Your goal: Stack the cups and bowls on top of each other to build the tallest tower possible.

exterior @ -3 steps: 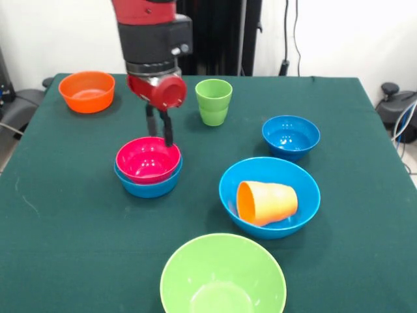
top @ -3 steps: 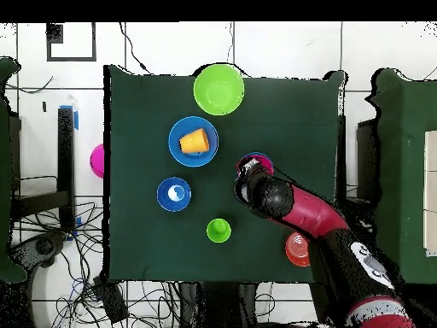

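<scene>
While the gripper (exterior @ -3 steps: 160,128) hangs over the glossy pink-red plastic bowl (exterior @ -3 steps: 147,158) nested in a small blue bowl (exterior @ -3 steps: 149,186), its fingers (exterior @ -3 steps: 167,131) sit wide open at the rim. Overhead, the arm hides that stack (top @ -3 steps: 259,160); lifting could drag both bowls across the green bench (top @ -3 steps: 145,120).

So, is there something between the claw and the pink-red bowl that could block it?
Nothing visible. The claw hangs right over the far rim of the pink-red bowl, which sits nested in a small blue bowl. The green cup stands off to the side.
</scene>
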You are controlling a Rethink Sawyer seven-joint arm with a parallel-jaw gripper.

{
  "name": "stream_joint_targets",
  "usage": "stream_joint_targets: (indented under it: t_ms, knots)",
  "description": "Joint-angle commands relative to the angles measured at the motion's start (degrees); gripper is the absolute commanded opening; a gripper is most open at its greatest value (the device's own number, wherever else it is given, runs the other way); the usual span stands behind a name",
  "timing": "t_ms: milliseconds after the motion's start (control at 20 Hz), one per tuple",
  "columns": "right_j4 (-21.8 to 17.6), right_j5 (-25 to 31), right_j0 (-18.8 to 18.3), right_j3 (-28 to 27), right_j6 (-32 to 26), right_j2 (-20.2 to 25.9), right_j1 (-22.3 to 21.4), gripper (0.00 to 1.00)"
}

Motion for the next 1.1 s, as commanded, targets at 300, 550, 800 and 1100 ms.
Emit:
stream_joint_targets:
  t_ms: [300, 550, 800, 1100]
  knots:
    - [3.71, -5.42, -0.14, 1.37, 9.23, 10.86, 5.24, 1.0]
    - [4.08, -6.07, -0.43, 1.32, 9.4, 12.54, 6.06, 1.0]
    - [4.19, -6.86, -0.86, 1.05, 9.57, 14.54, 7.34, 1.0]
    - [4.87, -8.77, -0.74, 1.36, 11.15, 18.5, 9.16, 1.0]
